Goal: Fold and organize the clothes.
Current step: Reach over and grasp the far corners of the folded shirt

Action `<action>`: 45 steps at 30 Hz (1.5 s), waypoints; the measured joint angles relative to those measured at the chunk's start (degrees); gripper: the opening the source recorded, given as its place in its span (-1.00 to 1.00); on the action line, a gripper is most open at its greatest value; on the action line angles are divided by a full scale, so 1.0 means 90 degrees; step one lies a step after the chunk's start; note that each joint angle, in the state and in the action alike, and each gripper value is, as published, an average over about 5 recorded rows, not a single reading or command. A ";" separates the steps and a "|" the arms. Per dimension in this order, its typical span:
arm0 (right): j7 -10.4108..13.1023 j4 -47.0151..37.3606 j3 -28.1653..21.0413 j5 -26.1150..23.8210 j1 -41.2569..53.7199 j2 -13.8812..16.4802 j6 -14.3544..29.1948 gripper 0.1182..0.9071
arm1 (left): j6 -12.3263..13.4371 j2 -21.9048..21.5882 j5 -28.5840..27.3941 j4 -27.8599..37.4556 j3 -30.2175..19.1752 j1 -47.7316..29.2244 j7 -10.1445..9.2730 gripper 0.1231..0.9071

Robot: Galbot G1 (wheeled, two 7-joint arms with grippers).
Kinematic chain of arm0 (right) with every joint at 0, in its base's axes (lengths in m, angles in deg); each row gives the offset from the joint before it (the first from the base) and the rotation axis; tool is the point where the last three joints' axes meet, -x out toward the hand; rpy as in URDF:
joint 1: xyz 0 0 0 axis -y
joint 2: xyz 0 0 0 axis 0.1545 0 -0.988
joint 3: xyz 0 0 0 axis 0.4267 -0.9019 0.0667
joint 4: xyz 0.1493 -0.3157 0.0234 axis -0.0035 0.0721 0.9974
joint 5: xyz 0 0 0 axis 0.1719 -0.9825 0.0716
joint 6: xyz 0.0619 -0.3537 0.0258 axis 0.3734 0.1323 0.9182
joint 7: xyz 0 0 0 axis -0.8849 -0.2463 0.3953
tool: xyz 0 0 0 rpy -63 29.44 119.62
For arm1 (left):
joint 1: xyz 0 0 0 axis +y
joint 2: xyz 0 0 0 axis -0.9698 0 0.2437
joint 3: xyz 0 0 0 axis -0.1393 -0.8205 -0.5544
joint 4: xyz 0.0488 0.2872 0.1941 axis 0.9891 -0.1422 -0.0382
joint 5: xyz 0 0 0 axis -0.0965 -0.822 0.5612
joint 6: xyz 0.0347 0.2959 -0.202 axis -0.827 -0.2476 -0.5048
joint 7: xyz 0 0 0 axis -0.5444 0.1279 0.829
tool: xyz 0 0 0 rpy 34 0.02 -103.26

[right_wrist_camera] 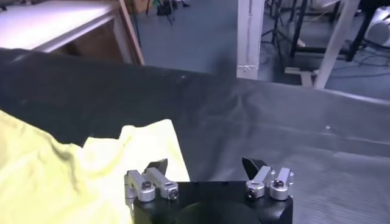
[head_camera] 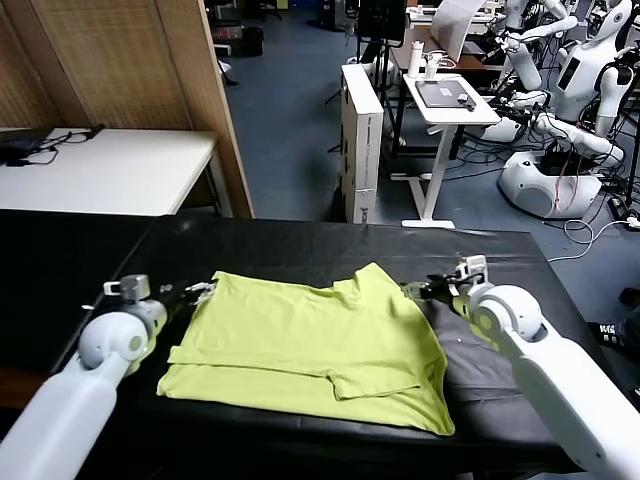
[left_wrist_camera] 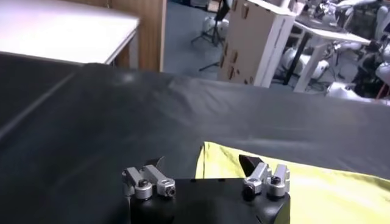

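**Both grippers open at the far corners of a partly folded lime T-shirt**

Lime yellow-green T-shirt (head_camera: 310, 345) lies on the black-covered table (head_camera: 300, 245), roughly centred in front of the robot. Partly folded: the near hem runs along the table's front edge, one layer is folded over near the middle, a sleeve flap sits on top toward the near right. Far right corner of the shirt peaks up in a point. No print visible on the side facing up.

Left gripper (head_camera: 200, 294) is at the shirt's far left corner, low over the table. Fingers spread wide, nothing between them. In the left wrist view the gripper (left_wrist_camera: 204, 169) has one fingertip (left_wrist_camera: 251, 163) over the yellow corner of the shirt (left_wrist_camera: 304, 189) and the other over bare black cloth (left_wrist_camera: 183, 115); cannot tell whether the tip touches the fabric.

Right gripper (head_camera: 425, 290) is at the shirt's far right corner, just beside the raised point. Fingers also wide apart, empty. In the right wrist view the gripper (right_wrist_camera: 207, 169) shows one fingertip (right_wrist_camera: 157, 167) over the rumpled yellow edge (right_wrist_camera: 73, 176), the other over the black table cover (right_wrist_camera: 274, 122). Contact with the cloth not clear here either.

Background: white table (head_camera: 100, 170) at far left, wooden panel (head_camera: 150, 70) behind it, white cardboard box (head_camera: 362, 140) upright on the floor, small white stand desk (head_camera: 445, 100), other white robots (head_camera: 570, 110) at far right.
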 joint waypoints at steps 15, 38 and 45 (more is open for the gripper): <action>-0.0209 -0.0392 -0.0297 -0.0203 0.0339 -0.0259 0.0000 0.98 | 0.0075 0.0289 -0.0174 0.0924 -0.0614 -0.0934 0.0008 1.00; -0.0291 -0.0513 -0.0481 -0.0333 0.0435 -0.0344 0.0000 0.25 | 0.0063 0.0513 -0.0377 0.1160 -0.0784 -0.1036 0.0104 -0.32; -0.0367 -0.0516 -0.0479 -0.0430 0.0416 -0.0369 0.0000 -0.71 | 0.0036 0.0452 -0.0365 0.1026 -0.0778 -0.0931 0.0101 -0.78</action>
